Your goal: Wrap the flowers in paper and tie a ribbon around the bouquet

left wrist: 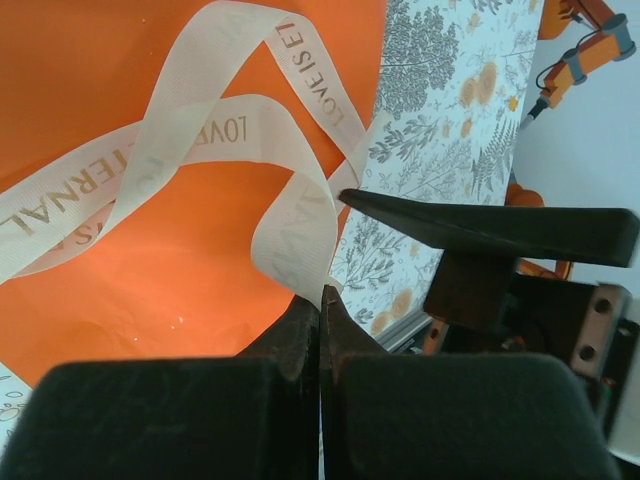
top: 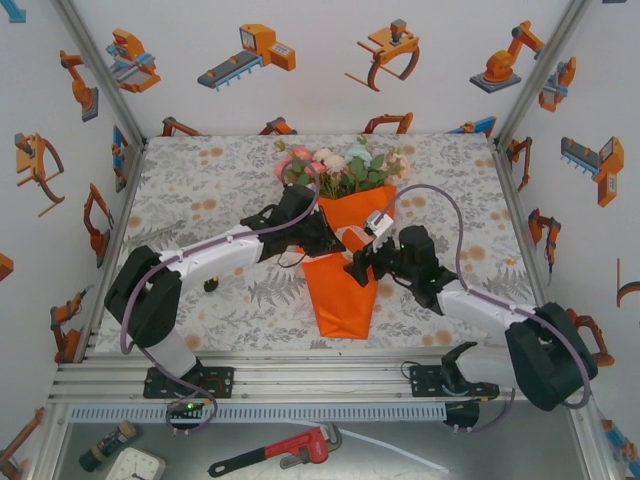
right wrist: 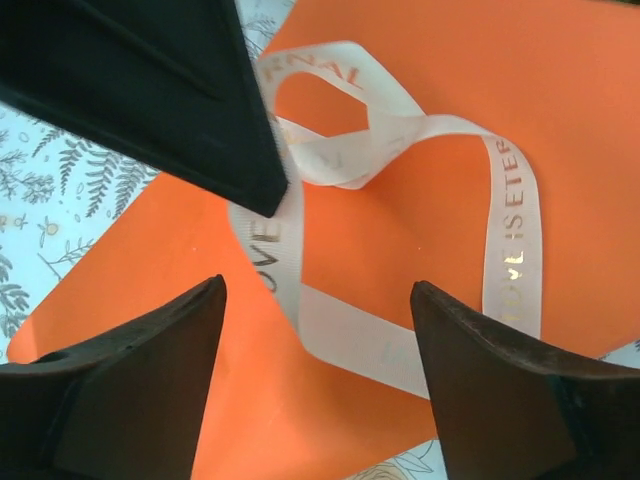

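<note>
Floral tablecloth [top: 200, 190] under orange bouquet [top: 340, 285] (robot stickers [top: 250, 55] on white walls [top: 320, 100])

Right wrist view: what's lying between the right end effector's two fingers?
A stretch of the ribbon, crossing the orange paper, lies between the fingers of the open right end effector; the right wrist view shows it.

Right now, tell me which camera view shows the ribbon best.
The left wrist view: the ribbon crosses over the orange paper, lettering legible, one end pinched in the shut left gripper. The right wrist view shows its loop partly behind that gripper; from the top it is barely visible.
</note>
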You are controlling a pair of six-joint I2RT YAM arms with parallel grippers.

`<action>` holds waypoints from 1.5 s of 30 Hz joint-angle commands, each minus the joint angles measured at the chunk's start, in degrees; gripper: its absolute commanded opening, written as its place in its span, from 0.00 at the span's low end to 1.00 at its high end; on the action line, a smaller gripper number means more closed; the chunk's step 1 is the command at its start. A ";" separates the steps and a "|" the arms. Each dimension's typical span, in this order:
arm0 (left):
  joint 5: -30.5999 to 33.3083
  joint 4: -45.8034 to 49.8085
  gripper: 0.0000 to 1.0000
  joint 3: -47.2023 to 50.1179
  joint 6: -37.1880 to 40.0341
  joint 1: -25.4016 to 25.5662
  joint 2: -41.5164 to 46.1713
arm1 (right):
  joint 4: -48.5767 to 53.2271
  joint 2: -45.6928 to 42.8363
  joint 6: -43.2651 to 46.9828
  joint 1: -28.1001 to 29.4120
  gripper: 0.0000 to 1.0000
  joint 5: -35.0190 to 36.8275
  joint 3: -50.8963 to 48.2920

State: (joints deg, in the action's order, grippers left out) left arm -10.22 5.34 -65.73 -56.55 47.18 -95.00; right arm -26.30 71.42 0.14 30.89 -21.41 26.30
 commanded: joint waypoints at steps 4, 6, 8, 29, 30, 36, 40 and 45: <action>-4.50 -8.11 0.02 1.97 2.45 -1.80 2.90 | 0.57 -2.12 -3.65 0.04 0.00 -0.15 3.98; -4.48 -11.03 0.27 4.07 7.81 -3.66 4.68 | 7.90 -4.75 -7.13 -0.04 0.00 0.63 6.83; -1.52 -8.61 0.48 5.44 12.88 -6.19 8.04 | 15.13 -6.53 -9.51 -0.09 0.00 2.10 9.08; 7.02 10.10 0.55 9.15 -7.67 -18.85 1.34 | 24.44 -6.31 -13.97 -1.10 0.00 5.45 15.98; 6.66 9.93 0.55 8.84 -8.09 -18.69 0.13 | 24.62 -6.55 -13.85 -1.10 0.00 5.59 15.81; 3.41 6.97 0.25 8.28 -9.56 -18.59 -5.38 | 27.08 -7.84 -14.89 -1.23 0.00 9.77 17.05; 7.85 7.49 0.00 11.31 -10.32 -19.71 -1.11 | 28.85 -9.26 -22.07 -3.96 0.00 21.90 16.94; 10.37 11.07 0.00 13.05 -6.41 -26.24 3.89 | 31.19 -8.53 -32.57 -17.52 0.00 26.78 15.39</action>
State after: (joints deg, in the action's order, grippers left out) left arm -2.31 14.22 -53.45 -64.99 24.47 -94.04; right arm 3.40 63.24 -24.64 18.39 -0.95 41.71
